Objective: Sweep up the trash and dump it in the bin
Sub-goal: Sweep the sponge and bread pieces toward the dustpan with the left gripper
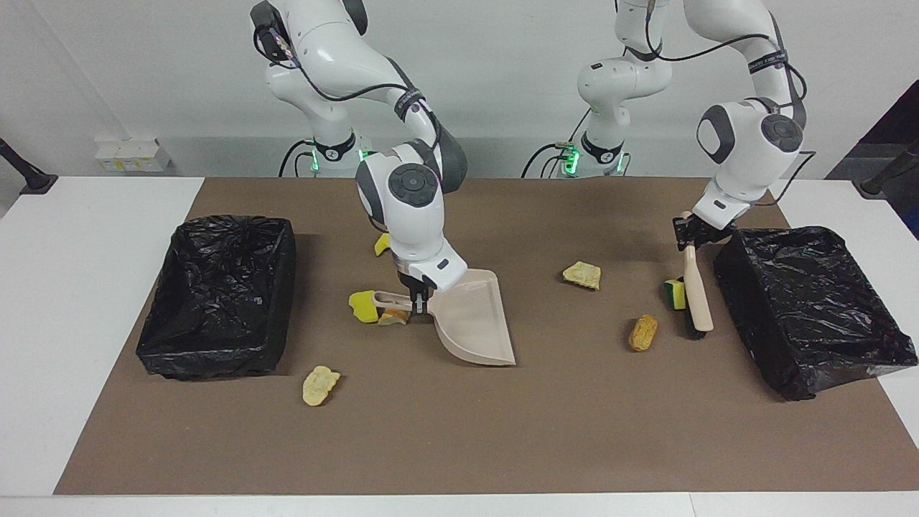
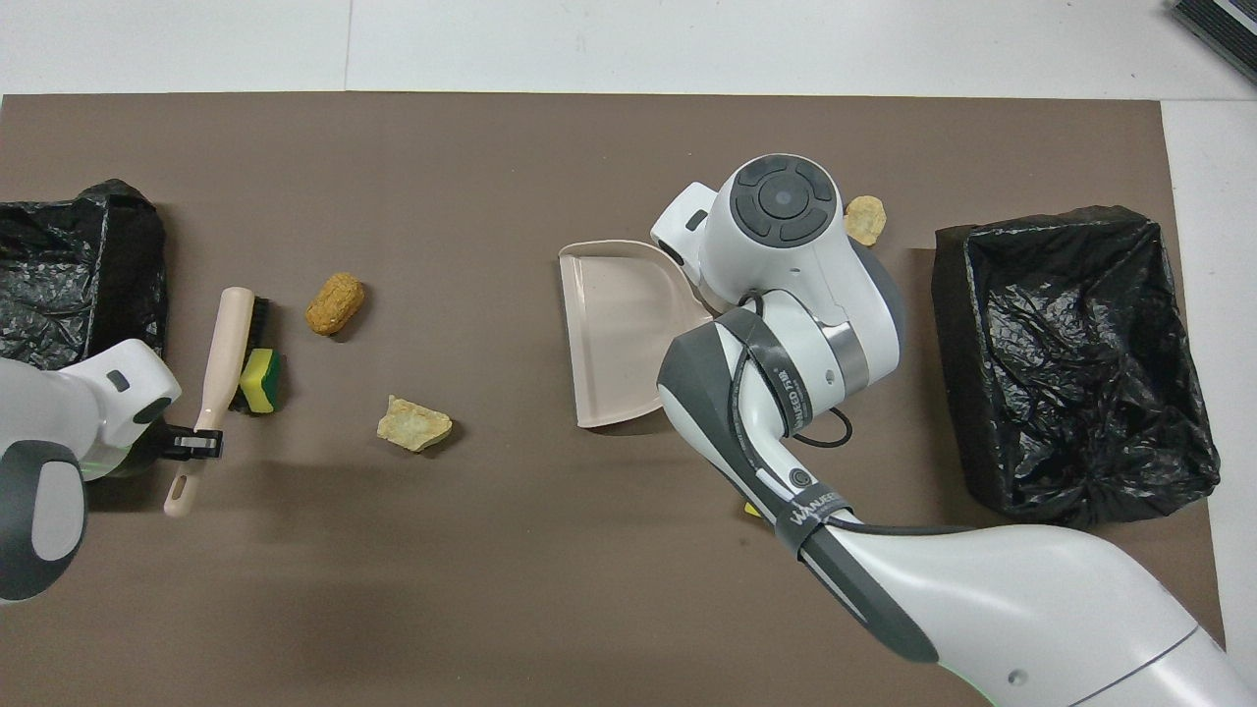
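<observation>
Sweeping step: left gripper [image 1: 698, 240] fingers clamp brush [image 1: 696, 291] beside green-faced sponge [image 1: 673, 294]; right gripper [image 1: 418, 305] fingers clamp dustpan [image 1: 475, 319]. Next: probably brush sponge toward pan.

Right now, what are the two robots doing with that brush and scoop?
They are sweeping up trash. The left fingers hold a brush beside the green-and-yellow sponge. The right fingers hold the dustpan by its handle. Scraps lie on the brown mat, and both bins look empty.
</observation>
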`<state>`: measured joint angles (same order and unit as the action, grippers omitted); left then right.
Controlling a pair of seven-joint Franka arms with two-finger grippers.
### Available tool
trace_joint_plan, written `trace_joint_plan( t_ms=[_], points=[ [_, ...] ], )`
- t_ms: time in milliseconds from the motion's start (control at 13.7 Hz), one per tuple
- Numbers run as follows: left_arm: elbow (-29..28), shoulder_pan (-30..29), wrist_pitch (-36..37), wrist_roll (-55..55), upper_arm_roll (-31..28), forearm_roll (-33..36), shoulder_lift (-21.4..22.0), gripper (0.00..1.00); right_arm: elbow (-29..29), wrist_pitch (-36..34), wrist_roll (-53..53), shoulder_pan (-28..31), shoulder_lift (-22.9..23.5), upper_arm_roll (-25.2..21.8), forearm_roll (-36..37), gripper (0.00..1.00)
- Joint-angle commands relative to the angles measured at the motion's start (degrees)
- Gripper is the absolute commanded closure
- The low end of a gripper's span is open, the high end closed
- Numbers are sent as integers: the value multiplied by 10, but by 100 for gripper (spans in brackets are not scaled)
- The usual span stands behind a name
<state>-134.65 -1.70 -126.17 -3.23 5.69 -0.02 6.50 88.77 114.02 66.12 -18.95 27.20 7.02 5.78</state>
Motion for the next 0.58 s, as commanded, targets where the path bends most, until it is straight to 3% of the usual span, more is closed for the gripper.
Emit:
trace_joint_plan(
  t_ms=[0, 292, 511],
  points=[
    [-4, 48, -14, 44, -6, 1, -6, 100, 47, 17, 19, 6, -29, 5, 0, 100],
    [-4, 114, -51, 112, -6, -5, -26, 100, 101, 26, 13, 0, -57, 5, -3, 100],
    [-2, 149, -81, 115, -5, -56, -47, 100, 120, 30, 9, -7, -68, 5, -4, 100]
  ],
)
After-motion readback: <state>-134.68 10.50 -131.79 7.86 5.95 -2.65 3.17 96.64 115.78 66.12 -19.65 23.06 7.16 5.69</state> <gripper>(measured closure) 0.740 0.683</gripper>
